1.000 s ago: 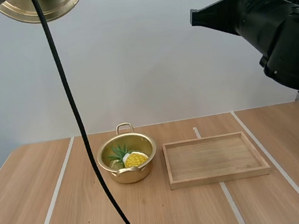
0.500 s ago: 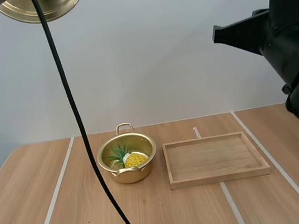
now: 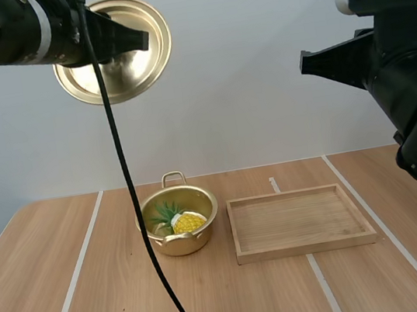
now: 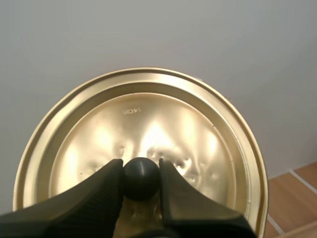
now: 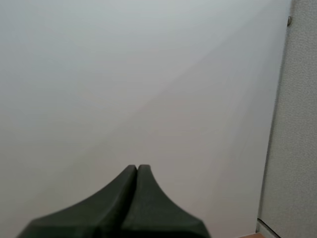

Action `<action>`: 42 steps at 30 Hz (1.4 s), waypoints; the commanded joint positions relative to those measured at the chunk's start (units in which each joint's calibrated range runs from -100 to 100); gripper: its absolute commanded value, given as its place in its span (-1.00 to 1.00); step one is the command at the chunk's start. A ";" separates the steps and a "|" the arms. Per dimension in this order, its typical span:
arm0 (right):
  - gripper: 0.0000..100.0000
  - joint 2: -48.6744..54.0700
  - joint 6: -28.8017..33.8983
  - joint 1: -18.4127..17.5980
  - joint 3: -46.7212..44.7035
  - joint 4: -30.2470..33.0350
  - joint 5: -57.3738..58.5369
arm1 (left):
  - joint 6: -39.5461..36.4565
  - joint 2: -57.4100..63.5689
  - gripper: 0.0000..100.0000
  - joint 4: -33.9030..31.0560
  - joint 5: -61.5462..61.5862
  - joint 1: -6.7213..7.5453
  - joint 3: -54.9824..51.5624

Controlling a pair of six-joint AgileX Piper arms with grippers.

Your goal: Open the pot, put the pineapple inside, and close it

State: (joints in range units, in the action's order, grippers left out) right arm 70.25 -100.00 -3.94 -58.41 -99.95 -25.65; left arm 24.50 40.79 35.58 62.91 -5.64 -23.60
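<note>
- Left gripper (image 4: 141,169) pinches the black knob (image 4: 141,179) of the golden lid (image 4: 148,119), which it holds high above the table (image 3: 89,299).
- Right gripper (image 5: 137,169) has its fingers pressed together on nothing and is raised at the right.
- The pineapple (image 3: 188,222) lies inside the uncovered pot (image 3: 181,245), which stands just left of the wooden tray (image 3: 306,248).

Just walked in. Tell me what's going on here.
The left hand grips the lid by its black knob and holds it in the air, high above the table. The pot stands open on the table with the pineapple already inside, beside the wooden tray. The right hand is shut on nothing, held up off the table. What is left is setting the lid on the pot.
</note>
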 commanded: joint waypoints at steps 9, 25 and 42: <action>-1.00 0.65 0.00 0.23 -0.19 -0.05 3.90 | 4.79 -4.81 -1.00 0.81 5.35 -0.09 -7.12; -1.00 0.65 0.00 0.23 -0.19 -0.05 5.43 | 13.15 -13.08 -1.00 4.98 5.34 -0.09 -18.67; -1.00 0.65 0.00 0.23 -0.19 -0.05 6.06 | 20.63 -26.70 -1.00 9.81 4.74 -0.09 -18.83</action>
State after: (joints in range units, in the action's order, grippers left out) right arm 70.25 -100.00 -3.94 -58.41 -99.95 -20.64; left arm 44.32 15.22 43.90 68.53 -5.64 -42.37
